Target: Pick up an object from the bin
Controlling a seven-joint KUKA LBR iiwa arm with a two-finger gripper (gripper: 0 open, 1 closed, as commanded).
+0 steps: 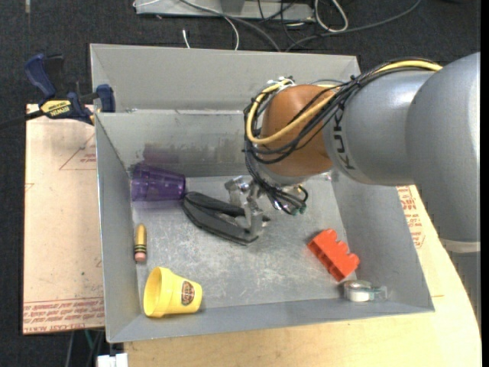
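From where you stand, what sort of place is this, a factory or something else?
Most likely a robotics lab test bench, not a factory: a grey robot arm reaches into a metal bin of odd trinkets, such as a purple cup and a crayon, and loose cables trail over the floor behind.

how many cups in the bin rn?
2. A purple cup lies on its side at the back left; a yellow cup lies on its side at the front left. The arm covers the back right, so another may be hidden there.
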